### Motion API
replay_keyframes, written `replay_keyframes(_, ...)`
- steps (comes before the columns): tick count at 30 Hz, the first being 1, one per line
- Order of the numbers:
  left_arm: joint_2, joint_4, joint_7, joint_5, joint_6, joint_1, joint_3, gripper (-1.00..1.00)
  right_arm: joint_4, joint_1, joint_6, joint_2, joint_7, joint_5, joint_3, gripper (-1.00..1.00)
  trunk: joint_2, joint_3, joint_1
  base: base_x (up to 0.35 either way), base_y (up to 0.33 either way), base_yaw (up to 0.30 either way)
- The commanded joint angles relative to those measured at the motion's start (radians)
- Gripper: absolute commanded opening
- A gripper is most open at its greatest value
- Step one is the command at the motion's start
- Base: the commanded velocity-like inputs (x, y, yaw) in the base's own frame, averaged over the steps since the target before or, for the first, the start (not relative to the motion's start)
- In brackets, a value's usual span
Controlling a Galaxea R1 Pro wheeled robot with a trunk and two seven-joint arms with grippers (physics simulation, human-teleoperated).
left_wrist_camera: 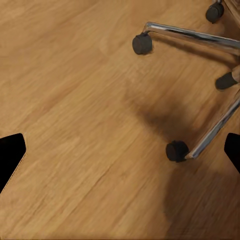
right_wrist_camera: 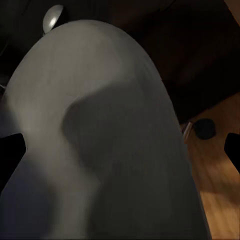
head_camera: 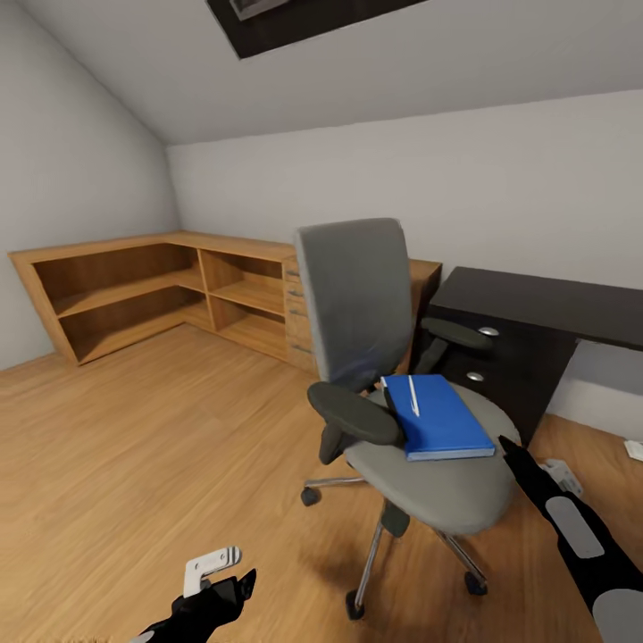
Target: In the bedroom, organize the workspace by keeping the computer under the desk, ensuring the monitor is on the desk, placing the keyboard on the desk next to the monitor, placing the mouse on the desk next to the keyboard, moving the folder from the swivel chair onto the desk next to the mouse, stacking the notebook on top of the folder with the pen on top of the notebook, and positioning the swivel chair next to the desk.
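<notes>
Folder (head_camera: 438,416) and pen (head_camera: 413,394) lie on the chair (head_camera: 420,464), not the surface (head_camera: 545,308); both end effectors spread, empty.

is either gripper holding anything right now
No. The left gripper is open over bare floor, and the right gripper is open above the chair seat. The folder and pen lie on the seat, ungripped.
</notes>
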Motion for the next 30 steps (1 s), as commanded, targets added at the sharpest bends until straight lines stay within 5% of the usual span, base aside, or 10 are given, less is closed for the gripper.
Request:
replay_keyframes(1, 0.0, -0.001, 0.009, 0.011, 0.003, -0.001, -0.001, 1.0, 0.0, 0.001, 0.006, 0.002, 0.002, -0.012, 0.0, 1.0, 0.0, -0.001, 0.0, 0.001, 0.0, 0.263)
replay_keyframes(30, 0.0, -0.001, 0.009, 0.012, 0.002, -0.001, -0.002, 1.0, -0.002, 0.001, 0.007, -0.001, 0.002, -0.012, 0.0, 1.0, 0.0, -0.001, 0.0, 0.0, 0.0, 0.253)
